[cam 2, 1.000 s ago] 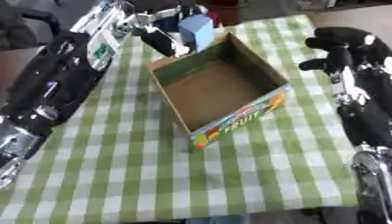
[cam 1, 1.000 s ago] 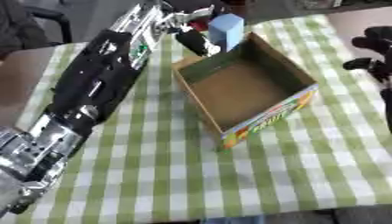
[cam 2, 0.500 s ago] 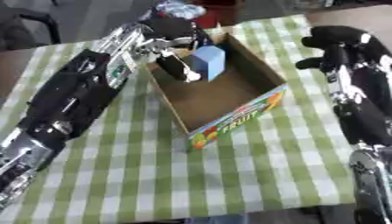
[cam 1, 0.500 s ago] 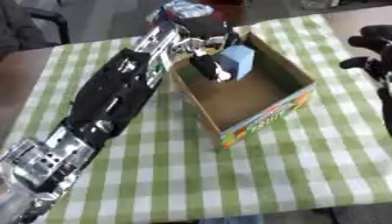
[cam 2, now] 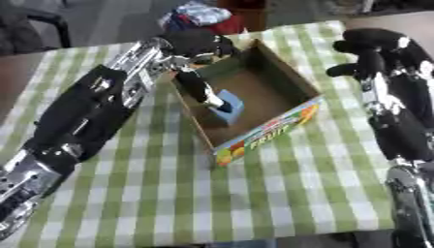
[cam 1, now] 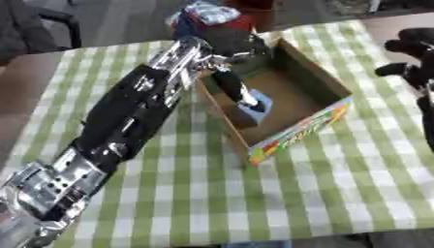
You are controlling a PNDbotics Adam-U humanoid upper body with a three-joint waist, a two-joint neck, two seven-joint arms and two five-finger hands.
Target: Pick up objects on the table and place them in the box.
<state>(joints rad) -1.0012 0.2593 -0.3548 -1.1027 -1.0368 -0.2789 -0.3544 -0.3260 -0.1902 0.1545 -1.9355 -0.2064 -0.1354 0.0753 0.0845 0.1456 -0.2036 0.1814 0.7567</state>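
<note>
A light blue block (cam 2: 229, 107) sits inside the cardboard box (cam 2: 292, 85), low against the box's left wall and near its front corner. The left hand (cam 2: 203, 87) reaches down into the box from over that left wall, its dark fingers (cam 1: 240, 93) slanting down to the block, with the tips touching its upper edge. Those fingers are opening to release the block.

The box is open at the top, brown inside, and stands askew on the table, with a colourful printed front panel (cam 2: 270, 131) showing fruit pictures and lettering. It rests on a green and white checked tablecloth (cam 1: 322, 184) that covers the table.

The left arm (cam 1: 127, 121), black with silver parts, stretches from the lower left corner up across the cloth to the box's left rim. The right hand (cam 2: 373, 48) hangs at the right edge, above the cloth and apart from the box, its dark fingers outstretched and holding nothing.

Beyond the far edge of the table lies a blurred red, blue and white bundle (cam 1: 208, 14).
</note>
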